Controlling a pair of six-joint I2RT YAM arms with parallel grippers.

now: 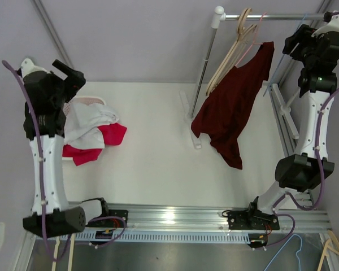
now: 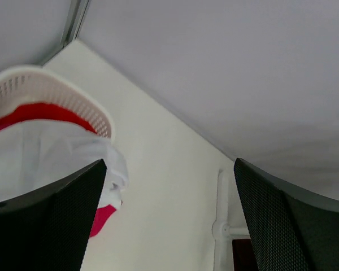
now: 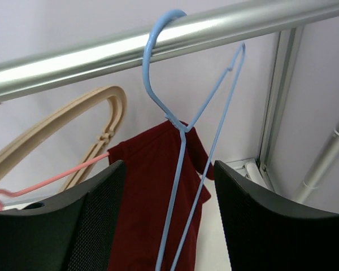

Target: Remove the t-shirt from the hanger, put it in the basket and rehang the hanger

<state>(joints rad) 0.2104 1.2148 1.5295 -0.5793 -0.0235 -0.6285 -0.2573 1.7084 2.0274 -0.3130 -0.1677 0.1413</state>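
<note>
T-shirt [image 1: 234, 107], dark red, hangs lopsided by one shoulder at the pink hanger on the rail [image 1: 271, 17], over the table's [image 1: 158, 141] far right corner. Right gripper [image 3: 168, 166]: fingers spread either side of the blue hanger, gripping nothing. Left gripper [image 2: 169, 164]: spread wide above the laundry basket [image 2: 56, 90] at the left edge.

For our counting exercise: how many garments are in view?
3: a dark red t-shirt hanging at the rail, a white garment and a pink-red garment heaped at the basket on the left. Others may be hidden beneath.
</note>
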